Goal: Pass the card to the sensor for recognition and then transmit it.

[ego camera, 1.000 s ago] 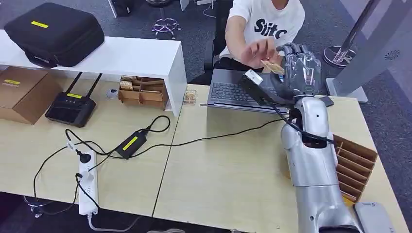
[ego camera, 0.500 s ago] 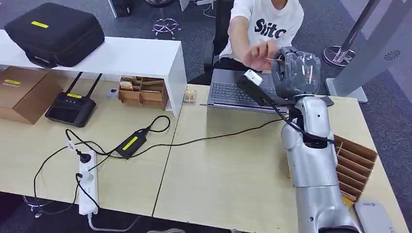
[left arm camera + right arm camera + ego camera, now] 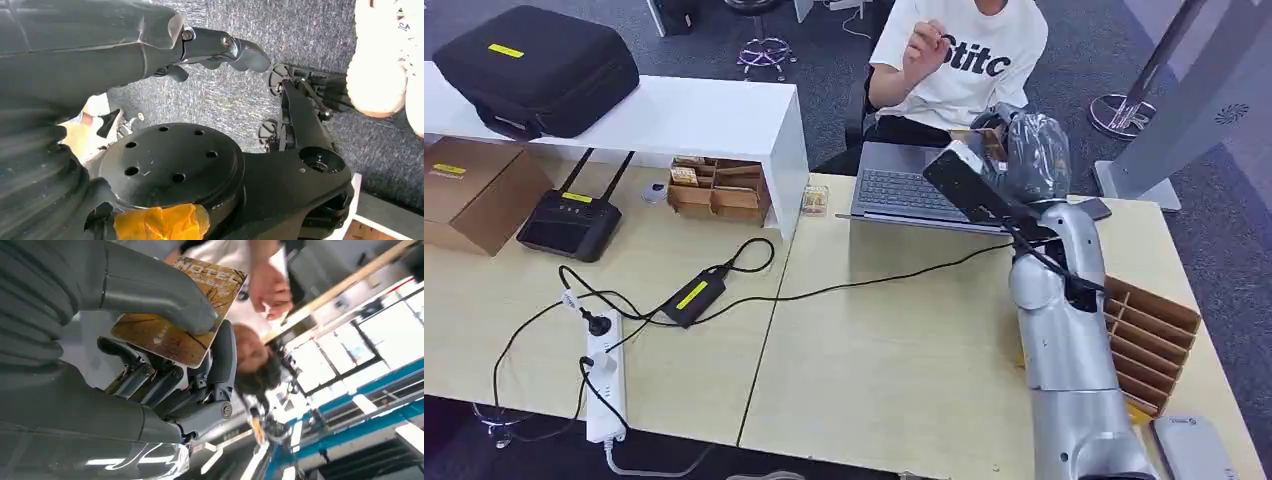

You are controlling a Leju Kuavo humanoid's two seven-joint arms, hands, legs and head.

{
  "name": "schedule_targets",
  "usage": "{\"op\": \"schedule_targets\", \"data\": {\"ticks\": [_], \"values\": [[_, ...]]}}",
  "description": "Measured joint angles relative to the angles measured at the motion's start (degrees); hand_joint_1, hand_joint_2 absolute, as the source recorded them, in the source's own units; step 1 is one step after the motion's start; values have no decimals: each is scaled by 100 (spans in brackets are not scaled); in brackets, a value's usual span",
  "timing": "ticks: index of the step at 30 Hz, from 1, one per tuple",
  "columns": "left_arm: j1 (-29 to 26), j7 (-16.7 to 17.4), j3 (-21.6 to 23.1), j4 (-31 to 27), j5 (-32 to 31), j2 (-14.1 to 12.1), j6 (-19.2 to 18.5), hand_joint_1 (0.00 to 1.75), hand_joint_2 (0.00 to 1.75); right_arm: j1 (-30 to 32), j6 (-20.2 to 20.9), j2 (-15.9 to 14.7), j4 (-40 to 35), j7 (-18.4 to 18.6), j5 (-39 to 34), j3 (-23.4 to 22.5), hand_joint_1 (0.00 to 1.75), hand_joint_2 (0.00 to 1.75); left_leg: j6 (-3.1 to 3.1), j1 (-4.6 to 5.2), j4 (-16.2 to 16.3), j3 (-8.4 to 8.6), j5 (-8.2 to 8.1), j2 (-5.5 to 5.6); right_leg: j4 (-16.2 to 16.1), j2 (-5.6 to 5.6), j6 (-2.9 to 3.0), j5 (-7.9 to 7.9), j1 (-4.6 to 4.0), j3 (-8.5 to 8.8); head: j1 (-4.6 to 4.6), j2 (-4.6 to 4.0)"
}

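right hand point(image 3: 1024, 150): was up over the laptop point(image 3: 904, 190), thumb pinning the card point(image 3: 182, 315) against its fingers
card: brown, printed "HOTEL"
left hand point(image 3: 220, 47): hung over carpet, fingers curled, nothing in it
person point(image 3: 964, 60): sat behind the desk, hand raised

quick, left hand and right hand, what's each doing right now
Left hand: holds nothing, fingers partly curled; open or closed cannot be told.
Right hand: holding the card.

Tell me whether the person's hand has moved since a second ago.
Yes. The person's hand was down at the card in the right hand, just above the laptop; now it is raised up to the chest, away from the laptop.
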State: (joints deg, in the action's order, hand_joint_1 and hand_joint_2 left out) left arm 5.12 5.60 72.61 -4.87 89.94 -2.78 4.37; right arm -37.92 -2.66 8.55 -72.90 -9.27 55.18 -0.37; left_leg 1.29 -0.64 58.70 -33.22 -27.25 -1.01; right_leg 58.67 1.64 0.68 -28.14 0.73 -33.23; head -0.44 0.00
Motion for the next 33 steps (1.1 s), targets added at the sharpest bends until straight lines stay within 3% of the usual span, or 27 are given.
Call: {"op": "schedule_targets", "data": {"ticks": [3,8,15,19,22,27,33], "values": [[-6,-7,-31,2,0,17,48,0,175,235,39,-33,-321,-101,-368,-131,175,175,0,0,1,1,0,1,-2,2,-2,-1,0,-1,0,0],[-52,-98,-238,0,0,70,131,0,175,1103,-105,-400,-1072,-402,-977,-508,175,175,-5,1,2,0,-6,9,-13,7,-3,-2,0,6,0,0],[-144,-164,-603,2,2,146,271,0,175,2527,127,-612,-2151,-839,-2216,-1710,175,175,-11,1,4,0,-20,5,-24,6,-6,-5,1,4,-2,0],[-184,-208,-846,9,0,203,341,0,175,3365,506,-564,-2781,-1123,-2899,-2792,175,175,-17,1,2,-10,-24,25,-22,27,-11,-11,1,7,-2,0],[-174,-227,-963,11,0,236,365,0,175,3737,640,-512,-3085,-1230,-3019,-3304,175,175,-12,0,1,-7,-29,13,-23,15,-11,-11,1,5,-2,0],[-177,-249,-1141,11,2,297,398,0,175,4162,703,-319,-3455,-1298,-3336,-3946,175,175,-12,0,1,-6,-28,9,-22,13,-11,-10,1,6,0,0],[-173,-289,-1272,11,2,337,417,0,175,4410,872,-140,-3742,-1287,-3492,-4384,175,175,-12,1,1,-3,-28,4,-22,5,-11,-10,1,7,-2,0]]}}
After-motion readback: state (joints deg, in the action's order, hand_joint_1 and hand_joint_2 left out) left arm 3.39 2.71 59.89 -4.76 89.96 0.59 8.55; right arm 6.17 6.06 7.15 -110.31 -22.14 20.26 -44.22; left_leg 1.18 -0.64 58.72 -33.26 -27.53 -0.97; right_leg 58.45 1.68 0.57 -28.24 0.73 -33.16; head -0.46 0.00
